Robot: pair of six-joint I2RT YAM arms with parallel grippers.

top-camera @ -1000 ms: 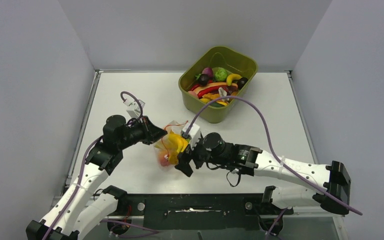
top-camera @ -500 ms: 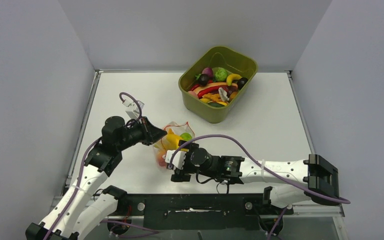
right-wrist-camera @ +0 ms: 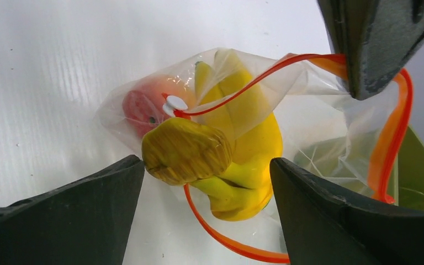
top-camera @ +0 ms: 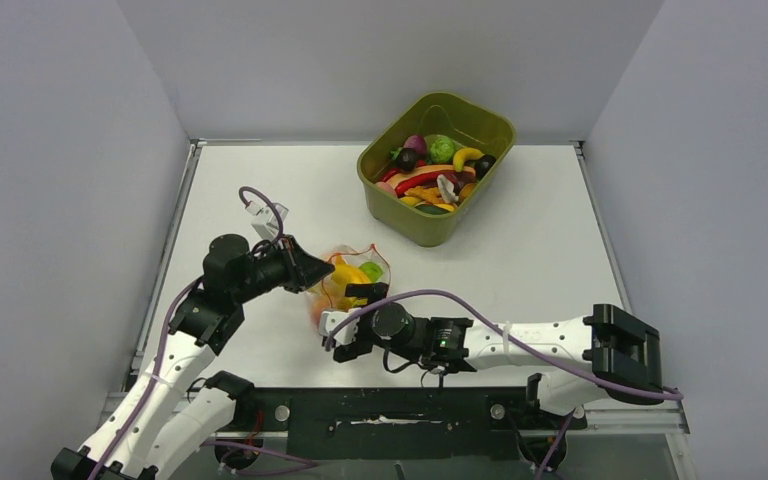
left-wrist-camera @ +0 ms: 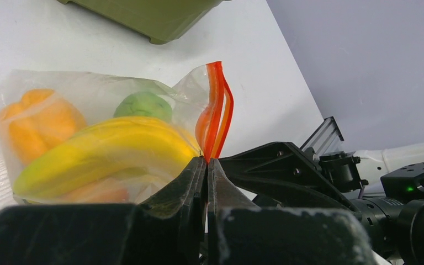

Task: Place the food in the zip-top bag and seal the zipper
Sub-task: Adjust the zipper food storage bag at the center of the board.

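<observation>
The zip-top bag lies left of the table's middle, its mouth open. Inside it I see yellow bananas, a green lime, an orange pepper and a reddish peach. My left gripper is shut on the orange-red zipper at the bag's left edge. My right gripper is open, on the bag's near side. The bananas' stem end pokes out of the mouth between the right gripper's jaws, touching neither. A white slider sits on the zipper.
The olive-green tub stands at the back, right of centre, with several more toy foods in it. It shows at the top edge of the left wrist view. Bare white table surrounds the bag.
My right gripper has swung from the bag's right side round to its near side, facing the mouth. The bananas have dropped lower into the bag. The left gripper has held still.
</observation>
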